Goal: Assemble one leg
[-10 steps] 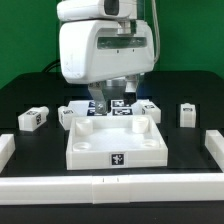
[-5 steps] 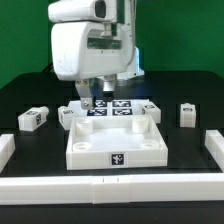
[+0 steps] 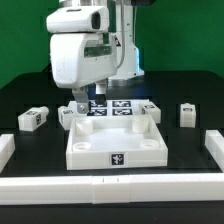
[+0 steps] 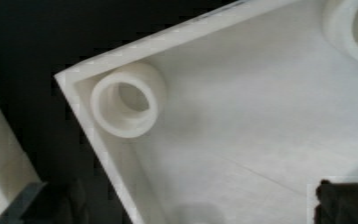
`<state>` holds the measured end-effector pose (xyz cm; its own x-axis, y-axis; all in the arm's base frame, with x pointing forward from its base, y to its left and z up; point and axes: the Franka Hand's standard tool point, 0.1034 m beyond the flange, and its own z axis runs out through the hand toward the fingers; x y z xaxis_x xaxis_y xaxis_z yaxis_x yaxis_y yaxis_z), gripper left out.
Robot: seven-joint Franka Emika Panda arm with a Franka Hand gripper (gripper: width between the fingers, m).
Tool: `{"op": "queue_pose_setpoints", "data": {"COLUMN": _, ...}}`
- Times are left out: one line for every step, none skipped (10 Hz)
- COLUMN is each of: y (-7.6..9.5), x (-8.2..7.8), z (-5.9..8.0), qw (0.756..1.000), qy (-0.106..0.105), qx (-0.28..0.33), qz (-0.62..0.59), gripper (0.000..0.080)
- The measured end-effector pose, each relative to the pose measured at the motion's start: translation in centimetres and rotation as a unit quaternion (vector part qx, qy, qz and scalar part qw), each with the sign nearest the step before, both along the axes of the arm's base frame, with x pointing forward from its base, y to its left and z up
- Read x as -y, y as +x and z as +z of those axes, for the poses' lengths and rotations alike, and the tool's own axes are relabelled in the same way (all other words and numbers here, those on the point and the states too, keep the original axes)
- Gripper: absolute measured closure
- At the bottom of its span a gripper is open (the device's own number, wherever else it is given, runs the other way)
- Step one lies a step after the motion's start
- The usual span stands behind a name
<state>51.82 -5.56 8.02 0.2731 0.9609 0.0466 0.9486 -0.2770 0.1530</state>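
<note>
Shifted toward the exterior view's left, my tool [image 3: 88, 101] hangs above the far corner of the panel [image 3: 113, 145]. A leg [image 3: 66, 116] stands just beside it on the black table [image 3: 183, 143], green wall [image 3: 20, 60] behind. Wrist view: I see fingers [image 4: 345, 198] spread, empty, over the panel's round hole [image 4: 126, 103].

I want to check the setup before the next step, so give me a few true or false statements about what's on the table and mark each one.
1. A leg stands apart from the panel, on the exterior view's right. True.
2. The tool grips a leg. False: it is open and empty, above the panel.
3. The wrist view shows a round hole near a corner of the panel. True.
4. The tool hangs over the panel's near corner on the exterior view's right. False: it is at the far corner on the exterior view's left.
</note>
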Motion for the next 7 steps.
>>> {"op": "queue_pose_setpoints", "data": {"y": -0.3, "x": -0.3, "z": -0.3, "qw": 0.999, "qy": -0.009, "qx": -0.007, "qz": 0.039, "gripper": 0.0150}}
{"op": "queue_pose_setpoints", "data": {"y": -1.5, "x": -1.1, "z": -0.9, "qw": 0.997, "qy": -0.017, "qx": -0.012, "qz": 0.069, "gripper": 0.0150}}
{"op": "queue_pose_setpoints", "data": {"y": -3.0, "x": -2.2, "z": -1.7, "qw": 0.995, "qy": -0.022, "qx": -0.016, "qz": 0.099, "gripper": 0.0150}}
{"op": "queue_pose_setpoints", "data": {"y": -4.2, "x": -3.3, "z": -2.4, "qw": 0.992, "qy": -0.025, "qx": -0.026, "qz": 0.124, "gripper": 0.0150}}
{"op": "queue_pose_setpoints", "data": {"y": -5.0, "x": -3.9, "z": -3.0, "qw": 0.991, "qy": -0.024, "qx": -0.028, "qz": 0.131, "gripper": 0.0150}}
{"op": "queue_pose_setpoints", "data": {"y": -4.9, "x": -3.8, "z": -2.9, "qw": 0.991, "qy": -0.025, "qx": -0.029, "qz": 0.129, "gripper": 0.0150}}
{"op": "queue_pose_setpoints", "data": {"y": -4.9, "x": -3.7, "z": -2.9, "qw": 0.991, "qy": -0.025, "qx": -0.029, "qz": 0.129, "gripper": 0.0150}}
